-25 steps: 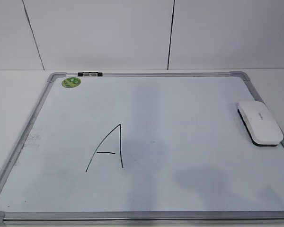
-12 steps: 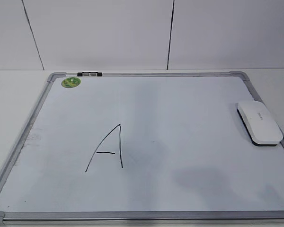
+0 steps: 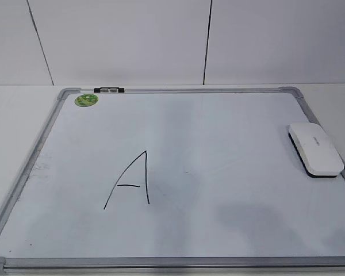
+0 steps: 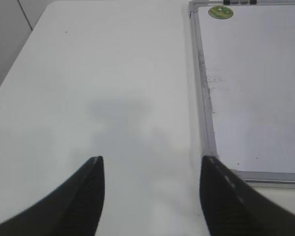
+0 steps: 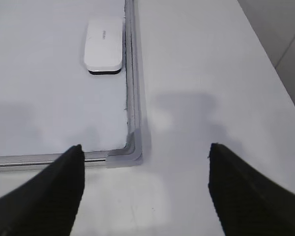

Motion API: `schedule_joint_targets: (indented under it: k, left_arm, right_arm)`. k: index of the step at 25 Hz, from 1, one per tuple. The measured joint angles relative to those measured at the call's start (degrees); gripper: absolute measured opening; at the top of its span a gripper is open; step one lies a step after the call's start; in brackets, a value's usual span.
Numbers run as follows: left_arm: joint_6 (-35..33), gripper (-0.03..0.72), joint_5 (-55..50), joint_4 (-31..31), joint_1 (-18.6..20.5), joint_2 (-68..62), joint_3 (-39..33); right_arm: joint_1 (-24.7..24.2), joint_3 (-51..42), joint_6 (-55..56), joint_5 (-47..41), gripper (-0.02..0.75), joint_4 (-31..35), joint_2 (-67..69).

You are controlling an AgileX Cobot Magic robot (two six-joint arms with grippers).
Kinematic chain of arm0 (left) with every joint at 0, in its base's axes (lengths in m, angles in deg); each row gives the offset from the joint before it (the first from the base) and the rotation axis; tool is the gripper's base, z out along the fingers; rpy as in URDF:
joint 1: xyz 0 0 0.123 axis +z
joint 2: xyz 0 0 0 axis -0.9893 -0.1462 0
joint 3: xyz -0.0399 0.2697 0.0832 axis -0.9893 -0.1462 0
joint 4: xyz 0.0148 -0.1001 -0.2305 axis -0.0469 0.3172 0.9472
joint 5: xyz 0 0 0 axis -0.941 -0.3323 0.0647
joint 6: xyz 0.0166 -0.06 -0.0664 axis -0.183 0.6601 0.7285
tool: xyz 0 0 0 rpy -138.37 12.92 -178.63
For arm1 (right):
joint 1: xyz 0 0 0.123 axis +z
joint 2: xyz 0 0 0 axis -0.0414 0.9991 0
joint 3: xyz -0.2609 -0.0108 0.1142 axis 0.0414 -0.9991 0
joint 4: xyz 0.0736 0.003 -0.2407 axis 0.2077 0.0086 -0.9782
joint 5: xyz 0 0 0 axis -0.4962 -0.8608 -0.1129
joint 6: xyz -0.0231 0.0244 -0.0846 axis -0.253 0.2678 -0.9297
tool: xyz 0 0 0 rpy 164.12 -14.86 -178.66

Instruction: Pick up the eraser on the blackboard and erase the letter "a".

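The blackboard (image 3: 178, 90) is a white board with a grey frame, lying flat on the table. The eraser (image 3: 315, 149) is a white block lying at the board's right edge; it also shows in the right wrist view (image 5: 104, 45). A tall capital "A" (image 3: 129, 181) is drawn left of centre. No small lowercase "a" is in view. My left gripper (image 4: 152, 160) is open and empty over the bare table, left of the board's frame (image 4: 205, 98). My right gripper (image 5: 146, 146) is open and empty above the board's near right corner (image 5: 130, 152). Neither gripper shows in the exterior view.
A round green sticker (image 3: 86, 100) sits in the board's far left corner, also in the left wrist view (image 4: 221, 12). A small black and white clip (image 3: 109, 89) sits on the far frame. White table (image 5: 211, 73) lies on both sides; a white wall stands behind.
Only the faint shadows on the board's near part shift slightly. The board, the eraser and the "A" have not moved.
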Motion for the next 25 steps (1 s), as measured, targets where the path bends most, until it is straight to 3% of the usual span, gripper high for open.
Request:
schedule_joint_targets:
  k: [25]
  left_arm:
    - [0.0,0.426,0.0,0.0,1.1,0.0,0.0]
  right_arm:
    - [-1.1,0.0,-0.1,0.0,0.594,0.0,0.0]
